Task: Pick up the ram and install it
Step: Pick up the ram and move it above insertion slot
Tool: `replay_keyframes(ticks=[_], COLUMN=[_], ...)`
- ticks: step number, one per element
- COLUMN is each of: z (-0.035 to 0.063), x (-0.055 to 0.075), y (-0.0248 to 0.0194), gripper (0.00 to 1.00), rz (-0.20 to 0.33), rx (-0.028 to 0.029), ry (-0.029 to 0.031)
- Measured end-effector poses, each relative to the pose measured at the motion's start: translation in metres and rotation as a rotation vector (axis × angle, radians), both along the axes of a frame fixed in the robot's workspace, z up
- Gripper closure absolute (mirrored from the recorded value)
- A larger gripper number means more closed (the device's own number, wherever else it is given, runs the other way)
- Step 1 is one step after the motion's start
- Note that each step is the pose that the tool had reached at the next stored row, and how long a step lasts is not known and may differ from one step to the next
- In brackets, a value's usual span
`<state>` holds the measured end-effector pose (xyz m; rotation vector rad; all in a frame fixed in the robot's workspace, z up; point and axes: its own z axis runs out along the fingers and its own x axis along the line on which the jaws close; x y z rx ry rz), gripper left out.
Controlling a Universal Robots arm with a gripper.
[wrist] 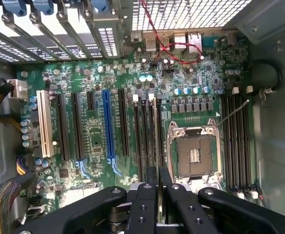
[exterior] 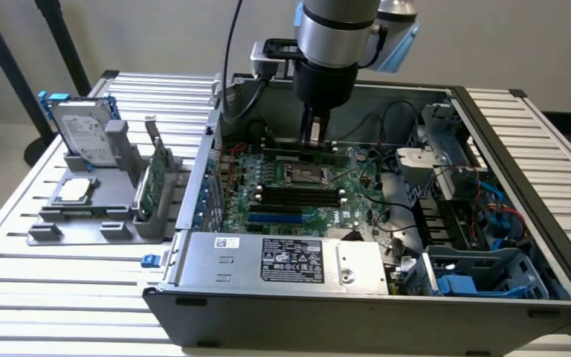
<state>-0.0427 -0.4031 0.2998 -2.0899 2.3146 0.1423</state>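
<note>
Now claw [wrist: 158,176] tight on ram [exterior: 283,153].

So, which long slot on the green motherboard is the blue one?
The single bright-blue plastic slot, flanked by black slots; one white slot sits further off.

A slatted metal table [exterior: 68,260] bears an open computer case [exterior: 365,312] and a grey parts stand [exterior: 97,227] (just beside it).

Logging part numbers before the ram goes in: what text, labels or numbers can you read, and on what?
Nothing reads clearly.
On the power supply, the black label: too small to read.
Beside it, the white sticker: too small.
The drive label: blurred.
On the motherboard: print too small.
</note>
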Motion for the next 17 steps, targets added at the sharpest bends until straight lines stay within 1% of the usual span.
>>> replay_keyframes(ticks=[4,8,17], z=[-0.0073,-0.0142,-0.0307], x=[-0.001,-0.002,-0.002], y=[-0.0004,-0.0017,-0.0021], gripper=[0.86,0.86,0.86], rz=[0.008,0.022,0.030], rx=[0.0000,0.0001,-0.0004], ry=[-0.0001,-0.0001,-0.0001])
